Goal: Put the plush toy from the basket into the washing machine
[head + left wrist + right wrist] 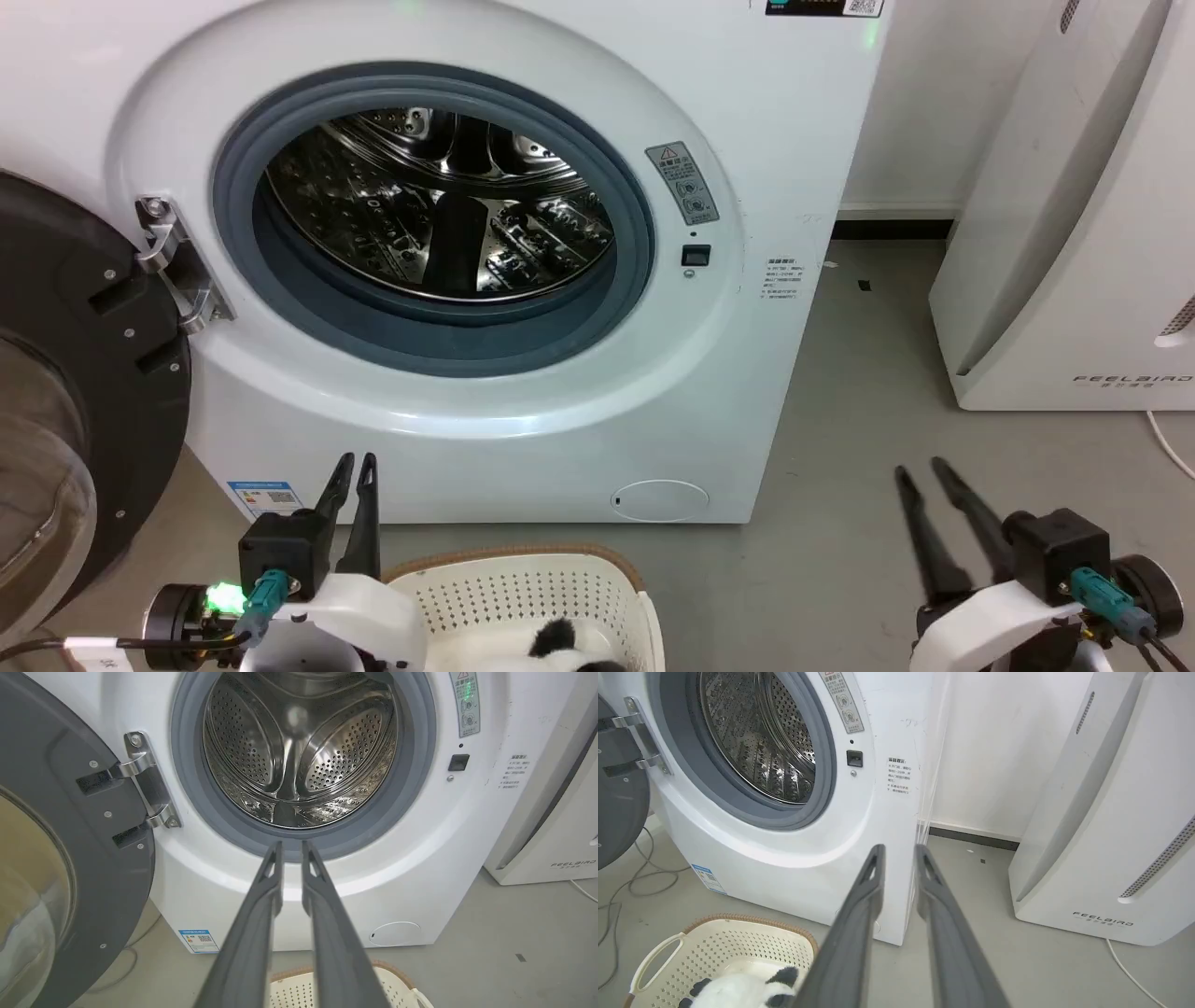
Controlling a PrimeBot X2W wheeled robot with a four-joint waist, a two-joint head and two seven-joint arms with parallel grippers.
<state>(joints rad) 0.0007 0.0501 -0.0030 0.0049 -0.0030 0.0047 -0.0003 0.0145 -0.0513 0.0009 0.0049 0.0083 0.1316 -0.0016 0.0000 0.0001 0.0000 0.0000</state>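
Writing: the only legible word is "FEELBIRD", low on the slanted white appliance [1074, 233] at the right. The washer [803, 140] carries four labels:
- A grey warning sticker [682, 182] with a red triangle, right of the porthole.
- A small printed notice [782, 280] further right.
- A blue label [264, 497] with a code square at the lower left corner.
- A dark strip with a code square [822, 7] at the top edge.

Their text is too small to read.

Count: one washer, one basket [523, 583], one toy [560, 644], one appliance, two grippers.

The washer door [84, 373] stands swung open to the left on its steel hinge [177, 271]. The steel drum [439, 205] is exposed inside the grey gasket [644, 243].

The basket sits on the grey floor [840, 420], near, in front of the washer. The toy lies inside it, black ear showing.

The left gripper [358, 459] is just left of the basket. Its fingers are a narrow slit apart, hold nothing and point at the washer front. The right gripper [920, 467] is well right of the basket. Its fingers are slightly wider apart and also hold nothing.

Surroundings: a white cable [1167, 443] runs beside the appliance, and grey cables [640, 877] lie on the floor under the door.
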